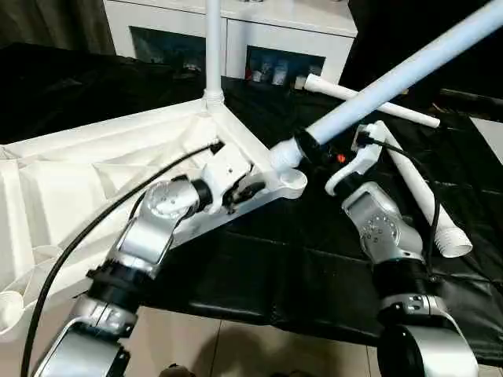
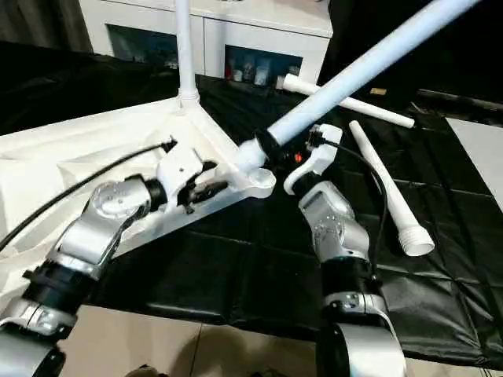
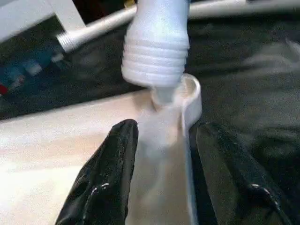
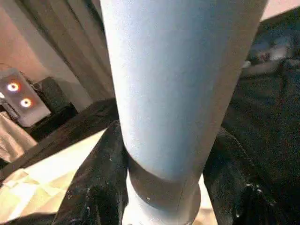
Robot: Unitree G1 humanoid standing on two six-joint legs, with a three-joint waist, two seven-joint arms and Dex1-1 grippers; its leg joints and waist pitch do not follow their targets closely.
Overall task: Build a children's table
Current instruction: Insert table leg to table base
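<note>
Tabletop (image 1: 118, 169) lying underside up on the black-covered desk (image 1: 314, 259), ribs and corner sockets exposed so that legs can be driven in from above; one leg (image 1: 212, 47) stands upright in the socket at the tabletop's far corner, beside the white cabinet (image 1: 314, 35); a second leg (image 1: 393, 86) is held on a steep slant over the near corner socket (image 1: 289, 179), its threaded end (image 3: 157, 56) at the socket's mouth and not yet aligned with it, by appearance; right tool (image 1: 314, 148) is clamped about this slanted leg just above its threaded end, the black fingers (image 4: 98, 183) pressed against either side of the shaft, a low grip that judges well for steering the end into the socket; left tool (image 1: 240, 192) sits at the tabletop's edge beside the same socket, its fingers (image 3: 112, 164) parted to about half their reach and straddling the rim without closing on it, presumably placed to steady the tabletop against the push of insertion; two further legs (image 1: 420, 192) lie loose on the desk beyond the near socket, on the side away from the tabletop, within reach for later fitting; the slanted leg would probably need raising toward vertical before it can seat.
</note>
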